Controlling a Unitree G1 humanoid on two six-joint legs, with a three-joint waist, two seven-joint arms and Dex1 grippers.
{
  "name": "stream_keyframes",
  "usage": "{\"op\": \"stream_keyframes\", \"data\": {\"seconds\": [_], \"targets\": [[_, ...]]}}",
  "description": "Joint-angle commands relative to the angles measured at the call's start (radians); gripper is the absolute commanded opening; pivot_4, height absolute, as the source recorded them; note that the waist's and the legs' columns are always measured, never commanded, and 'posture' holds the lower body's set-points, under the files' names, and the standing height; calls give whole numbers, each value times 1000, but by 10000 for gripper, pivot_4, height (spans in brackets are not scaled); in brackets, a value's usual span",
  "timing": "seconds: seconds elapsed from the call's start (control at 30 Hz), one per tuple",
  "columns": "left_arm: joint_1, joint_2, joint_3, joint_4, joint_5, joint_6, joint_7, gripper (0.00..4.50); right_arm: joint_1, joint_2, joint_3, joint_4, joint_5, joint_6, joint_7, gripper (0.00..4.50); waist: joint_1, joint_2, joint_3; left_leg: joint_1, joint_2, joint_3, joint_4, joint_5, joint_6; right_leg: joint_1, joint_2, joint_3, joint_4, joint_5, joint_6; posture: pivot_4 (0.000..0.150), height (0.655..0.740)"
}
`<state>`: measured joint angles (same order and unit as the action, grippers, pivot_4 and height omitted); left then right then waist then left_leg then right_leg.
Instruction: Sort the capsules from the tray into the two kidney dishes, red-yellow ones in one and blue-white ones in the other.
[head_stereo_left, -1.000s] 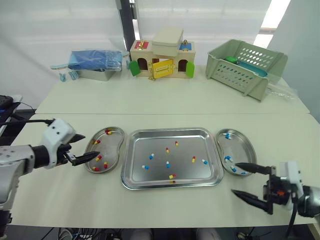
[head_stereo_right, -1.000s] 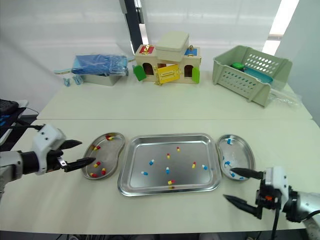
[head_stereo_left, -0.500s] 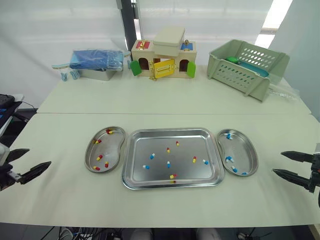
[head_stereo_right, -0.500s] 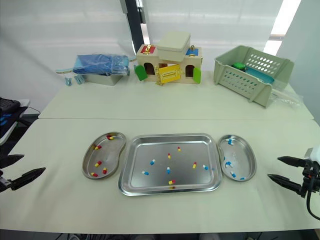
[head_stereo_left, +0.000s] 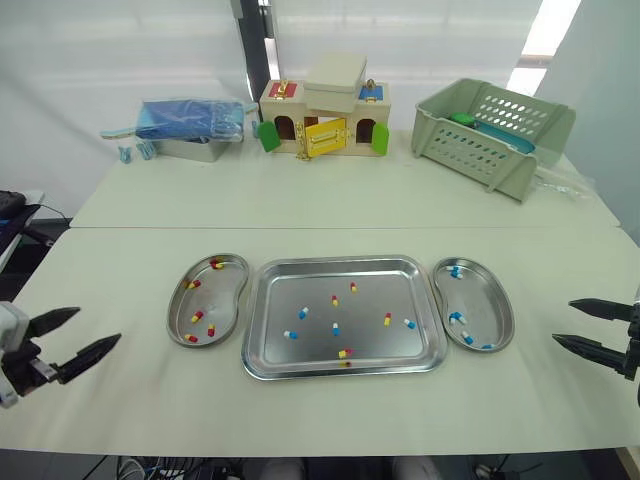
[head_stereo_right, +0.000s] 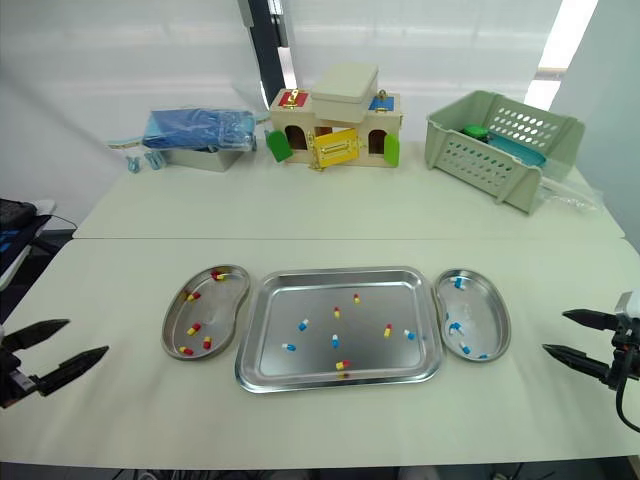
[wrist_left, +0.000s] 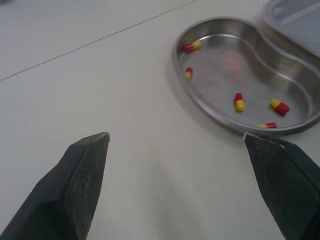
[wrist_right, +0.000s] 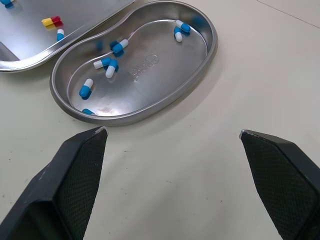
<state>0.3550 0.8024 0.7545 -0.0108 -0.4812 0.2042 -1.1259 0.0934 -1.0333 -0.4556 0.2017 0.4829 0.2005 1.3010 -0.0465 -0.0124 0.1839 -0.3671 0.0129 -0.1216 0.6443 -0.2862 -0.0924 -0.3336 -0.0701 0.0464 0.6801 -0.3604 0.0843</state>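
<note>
fingers apart and empty on both, the left gripper (head_stereo_left: 99, 325) points past the red-yellow dish (head_stereo_left: 225, 295) and the right gripper (head_stereo_left: 563, 321) past the blue-white dish (head_stereo_left: 485, 305) toward the tray (head_stereo_left: 340, 262), whose scattered capsules (head_stereo_left: 335, 328) lie between them, well apart from either's fingertips, neither arm clearly nearer.

The tray (head_stereo_left: 300, 290) lay centre front on the table (head_stereo_left: 300, 200), with capsules (head_stereo_left: 336, 328) scattered in it. The left dish (head_stereo_left: 228, 290) sat just beside its left edge and the right dish (head_stereo_left: 490, 300) just beside its right edge, each holding several capsules. The left claw (head_stereo_left: 98, 325) hung well left of the left dish, the right claw (head_stereo_left: 564, 321) well right of the right dish. Behind stood a box (head_stereo_left: 195, 125), a toy house (head_stereo_left: 325, 120) and a basket (head_stereo_left: 490, 135), from left to right.
</note>
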Motion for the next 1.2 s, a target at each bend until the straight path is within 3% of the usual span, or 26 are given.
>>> {"op": "stream_keyframes", "data": {"seconds": [0.03,0.3,0.57,0.87,1.2], "targets": [[97,-106,11,-152,-49,-86,-23,44575,-25,-23,-16,11,-10,-22,16,45000,-5,0,0,0,0,1,0,0,0,0,0,0,0,0,0,1500,7400],[250,-413,-77,-354,-105,-283,-10,44575,-59,-26,-11,-7,-11,-17,37,45000,1,0,0,1,0,1,1,0,0,1,0,1,0,0,0,1500,7400],[414,-609,-252,-307,-77,-581,-122,44575,-104,-47,-4,14,-25,-17,65,45000,9,-1,1,1,0,3,1,0,1,1,0,2,-1,0,0,1500,7400],[444,-686,-383,-277,-63,-718,-74,44575,-124,-42,13,-30,-20,-9,78,45000,7,-3,1,1,-1,5,1,-1,2,1,0,4,-2,0,1,1500,7400],[445,-656,-437,-189,-93,-834,-59,44575,-125,6,34,-284,89,147,25,45000,-2,-3,2,2,-1,17,2,-6,9,0,0,18,-9,5,8,1500,7400]]}}
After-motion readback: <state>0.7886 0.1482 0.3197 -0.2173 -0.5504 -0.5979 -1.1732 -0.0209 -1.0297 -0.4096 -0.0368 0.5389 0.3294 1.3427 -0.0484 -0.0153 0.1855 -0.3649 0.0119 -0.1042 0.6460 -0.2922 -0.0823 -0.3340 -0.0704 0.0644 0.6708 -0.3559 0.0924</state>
